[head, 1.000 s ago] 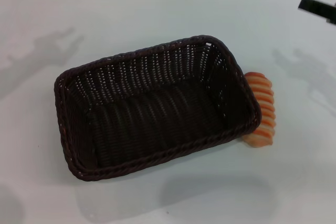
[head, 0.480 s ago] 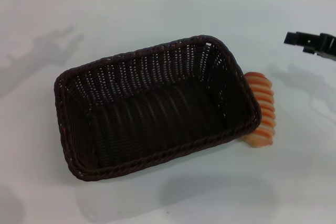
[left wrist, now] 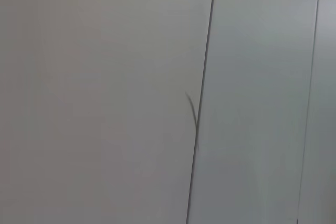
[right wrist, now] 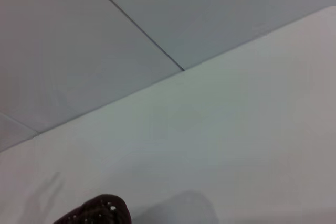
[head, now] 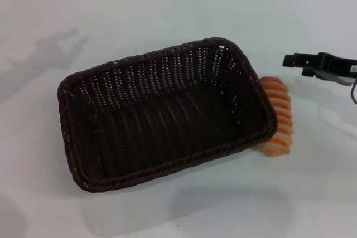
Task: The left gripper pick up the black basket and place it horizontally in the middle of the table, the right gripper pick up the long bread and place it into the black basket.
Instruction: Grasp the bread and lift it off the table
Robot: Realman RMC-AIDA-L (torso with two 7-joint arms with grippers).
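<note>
White matte tabletop (head: 167, 215) fills the head view, with grey wall panels along the top edge. At the right edge of the frame, a little above centre, the right gripper (head: 291, 61) reaches in, its slim black fingers (head: 298, 58) pointing toward frame left; whether they are spread or closed I cannot tell, since they overlap from this angle. They carry nothing.

Just below and slightly left of those fingers lies the long bread (head: 277, 116), an oblong tan toy loaf with orange-brown crosswise ridges. It rests on the tabletop pressed against the right end of the black basket (head: 162, 112), a large rectangular dark woven wicker basket with flared sides and a braided rim, whose overhanging rim hides part of the loaf. The basket sits mid-frame, its long side tilted somewhat rather than square to the view, and it is empty. A corner of its rim also shows at the bottom of the right wrist view (right wrist: 97, 211).

The left gripper is out of sight; its wrist camera shows only wall panels.

The step in hand looks like the approach to the bread. To do it well, come down over the loaf's exposed outer half, fingers spanning its narrow width, clear of the basket rim, then lift straight up before carrying it over the basket.
</note>
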